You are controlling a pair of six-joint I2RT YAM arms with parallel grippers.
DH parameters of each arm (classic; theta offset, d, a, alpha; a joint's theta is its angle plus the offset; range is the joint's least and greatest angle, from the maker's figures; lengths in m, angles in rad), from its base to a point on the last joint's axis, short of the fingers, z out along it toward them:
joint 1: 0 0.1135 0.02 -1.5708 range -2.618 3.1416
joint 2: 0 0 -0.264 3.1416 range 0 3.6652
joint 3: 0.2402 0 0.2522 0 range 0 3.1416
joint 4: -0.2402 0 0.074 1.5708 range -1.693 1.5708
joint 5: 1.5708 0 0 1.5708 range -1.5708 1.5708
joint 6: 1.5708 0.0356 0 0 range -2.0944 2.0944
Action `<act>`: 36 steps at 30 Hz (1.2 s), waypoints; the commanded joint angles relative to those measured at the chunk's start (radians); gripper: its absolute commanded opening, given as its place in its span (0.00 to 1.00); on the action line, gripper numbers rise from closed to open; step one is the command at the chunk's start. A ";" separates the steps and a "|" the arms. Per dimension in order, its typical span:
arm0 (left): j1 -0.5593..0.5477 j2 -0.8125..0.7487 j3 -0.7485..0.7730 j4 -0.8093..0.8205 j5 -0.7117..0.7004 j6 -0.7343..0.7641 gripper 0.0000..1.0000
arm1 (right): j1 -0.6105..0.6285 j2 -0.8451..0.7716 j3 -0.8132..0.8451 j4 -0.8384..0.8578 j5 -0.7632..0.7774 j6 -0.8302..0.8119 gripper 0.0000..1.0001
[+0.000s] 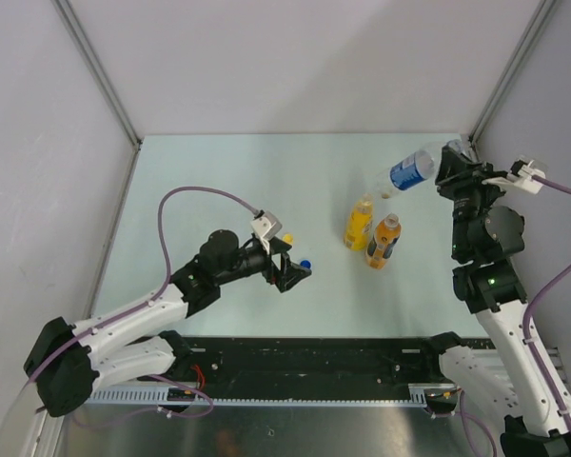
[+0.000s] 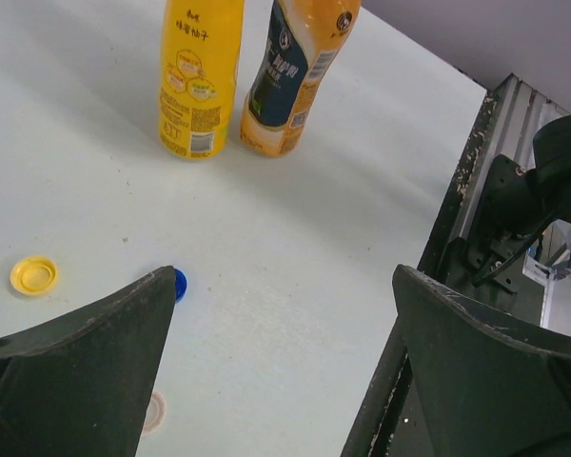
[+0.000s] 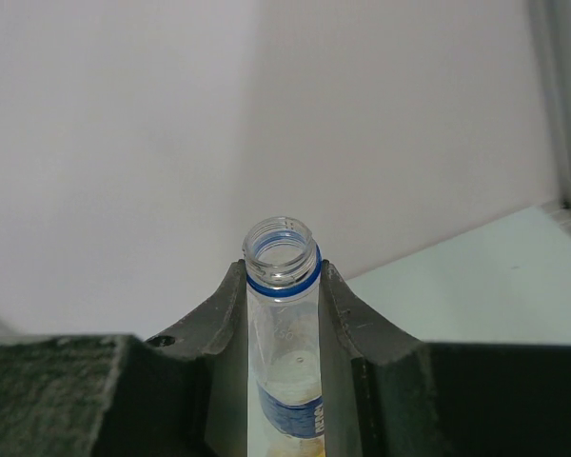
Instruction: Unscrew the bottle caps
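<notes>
Pale green counter (image 1: pixel 219 181), white walls: right hand (image 3: pixel 282 278) is clamped on the uncapped clear bottle (image 3: pixel 284 249), aloft far right, at its stiff neck, probably light, thin-walled, crushable lower down; left hand (image 2: pixel 284 281) gapes empty above the loose blue cap (image 2: pixel 33 275).

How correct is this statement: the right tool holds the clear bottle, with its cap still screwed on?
Wrong in one respect. The right tool holds the clear bottle, but it is uncapped: the right wrist view shows an open neck with only a blue ring.
</notes>
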 commanded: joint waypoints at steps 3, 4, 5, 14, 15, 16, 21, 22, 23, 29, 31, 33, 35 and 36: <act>-0.004 0.009 -0.019 0.010 0.024 0.014 0.99 | -0.021 0.025 0.025 0.032 0.230 -0.130 0.00; -0.004 0.012 -0.019 0.007 0.027 0.014 0.99 | -0.024 0.038 0.026 0.032 0.236 -0.146 0.00; -0.005 0.015 -0.019 0.005 0.030 0.013 1.00 | -0.027 0.053 0.026 0.030 0.241 -0.161 0.00; -0.004 0.036 -0.026 0.001 0.047 0.003 1.00 | -0.036 0.200 0.026 -0.074 0.196 -0.203 0.00; -0.005 0.038 -0.026 0.001 0.050 0.002 1.00 | -0.036 0.218 0.026 -0.083 0.188 -0.203 0.00; -0.005 0.042 -0.027 0.001 0.053 0.001 1.00 | -0.036 0.236 0.026 -0.091 0.182 -0.204 0.00; -0.006 0.048 -0.027 -0.001 0.067 -0.004 0.99 | -0.036 0.315 0.026 -0.145 0.168 -0.191 0.00; -0.007 0.049 -0.027 -0.002 0.068 -0.005 0.99 | -0.036 0.328 0.026 -0.162 0.164 -0.183 0.00; -0.008 0.049 -0.028 -0.002 0.069 -0.004 0.99 | -0.035 0.340 0.026 -0.178 0.163 -0.176 0.00; -0.008 0.036 -0.023 -0.009 0.057 -0.007 0.99 | -0.017 0.411 0.005 -0.251 0.263 -0.092 0.00; -0.008 0.030 -0.024 -0.010 0.058 -0.006 0.99 | -0.003 0.421 -0.024 -0.235 0.306 -0.085 0.00; -0.008 0.030 -0.025 -0.010 0.059 -0.004 0.99 | 0.010 0.418 -0.058 -0.205 0.324 -0.084 0.00; -0.007 0.035 -0.023 -0.010 0.059 -0.003 0.99 | 0.023 0.407 -0.085 -0.180 0.337 -0.084 0.00; -0.008 0.037 -0.021 -0.012 0.061 -0.003 1.00 | 0.028 0.401 -0.094 -0.173 0.342 -0.085 0.00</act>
